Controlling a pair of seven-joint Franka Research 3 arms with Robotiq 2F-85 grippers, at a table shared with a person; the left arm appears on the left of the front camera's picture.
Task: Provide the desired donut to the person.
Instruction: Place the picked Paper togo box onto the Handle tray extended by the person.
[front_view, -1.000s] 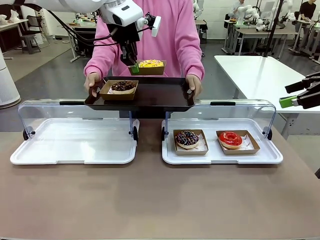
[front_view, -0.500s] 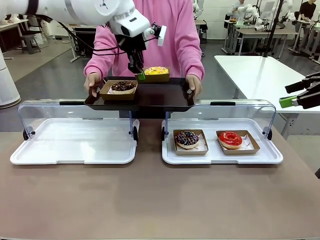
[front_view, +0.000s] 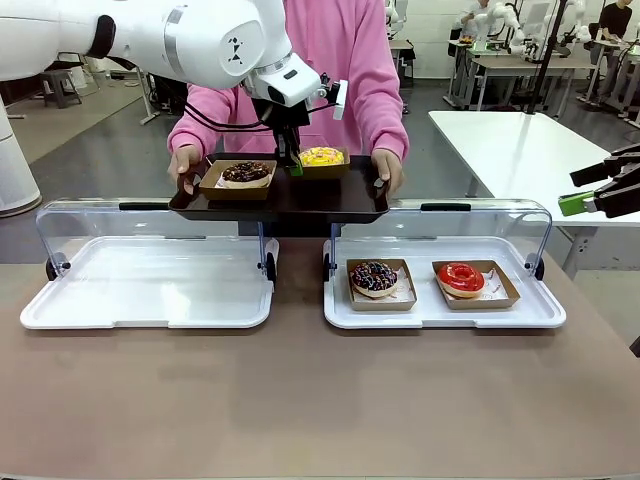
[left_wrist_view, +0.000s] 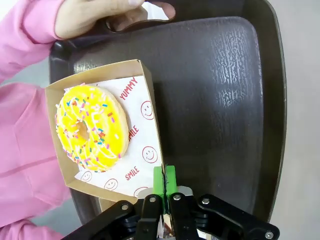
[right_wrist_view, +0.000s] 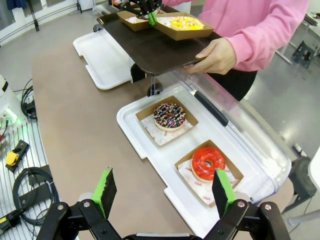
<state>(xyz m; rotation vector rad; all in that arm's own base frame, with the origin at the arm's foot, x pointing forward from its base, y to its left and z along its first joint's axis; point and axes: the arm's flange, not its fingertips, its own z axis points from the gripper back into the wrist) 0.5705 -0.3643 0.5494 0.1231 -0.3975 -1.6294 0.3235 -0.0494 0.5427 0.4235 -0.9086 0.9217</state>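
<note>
Your right gripper (right_wrist_view: 162, 192) near you, fingers spread wide, nothing held, to the right of white case tray (front_view: 345, 310) with sprinkled chocolate donut (front_view: 374, 277) and red donut (front_view: 461, 277). Farther out, your left gripper (left_wrist_view: 164, 181) pinched tight on carton wall of yellow sprinkled donut (left_wrist_view: 92, 128), carton on dark tray (front_view: 330, 195) beside chocolate donut (front_view: 245, 172). Person (front_view: 345, 60) holds tray by both ends.

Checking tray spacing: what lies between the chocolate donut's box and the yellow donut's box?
In the front view, the left gripper, shut on the yellow donut's box, beside the chocolate donut's box.
</note>
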